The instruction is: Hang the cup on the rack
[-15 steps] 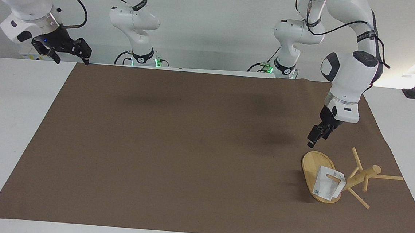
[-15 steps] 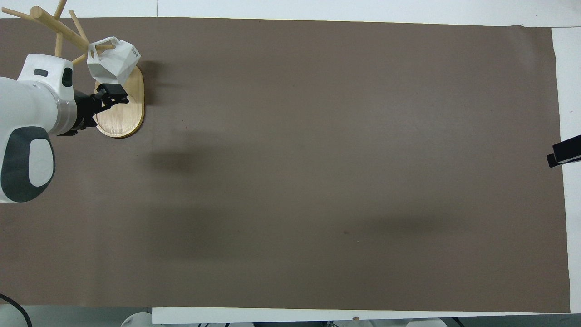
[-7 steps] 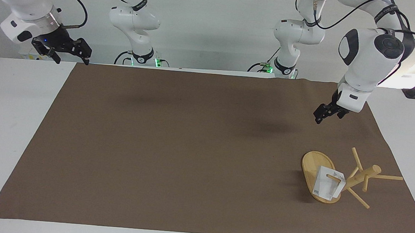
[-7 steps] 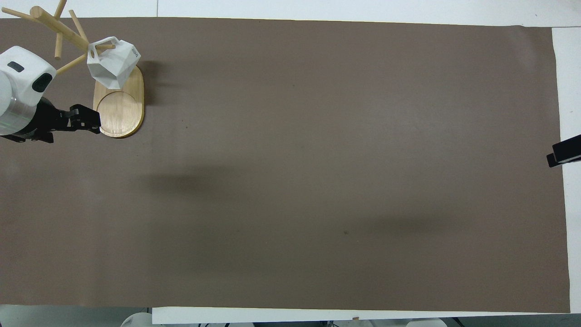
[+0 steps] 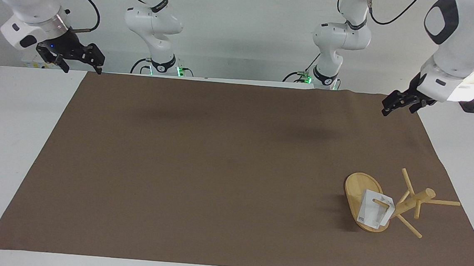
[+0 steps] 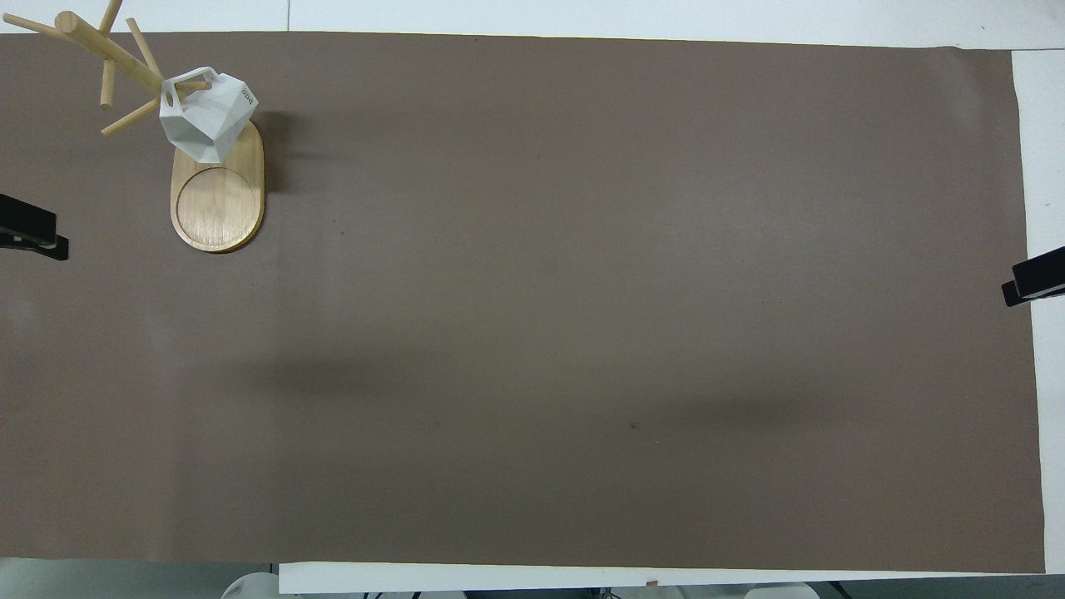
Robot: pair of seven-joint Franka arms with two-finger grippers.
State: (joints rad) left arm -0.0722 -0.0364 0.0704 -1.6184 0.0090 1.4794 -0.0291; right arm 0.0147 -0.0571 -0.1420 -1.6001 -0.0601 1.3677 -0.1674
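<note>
The right end effector [image 5: 82, 60] hangs in the air over the white edge of the worktop [image 5: 15, 142], at the right arm's end and close to the robots' side, just off the corner of the brown mat [image 5: 217, 169]. Its fingers [image 5: 98, 70] are spread wide and hold nothing. This arm waits; in the overhead view only a dark tip of its end effector [image 6: 1032, 283] shows at the edge of the frame.

Toward the left arm's end of the worktop, on the part of the mat farther from the robots, stands the rack [image 5: 362, 192] with its oval bamboo base flat on the mat. The cup [image 5: 375, 211] hangs on the rack, its handle threaded on a thin peg [image 5: 380, 202] close to the post [image 5: 413, 200], and its white body sits over the end of the base that carries the post. Whether the cup touches the base cannot be told.

The left end effector [image 5: 391, 108] is up in the air over the mat's corner near the robots, well apart from rack and cup. It holds nothing, and its fingers are spread wide
</note>
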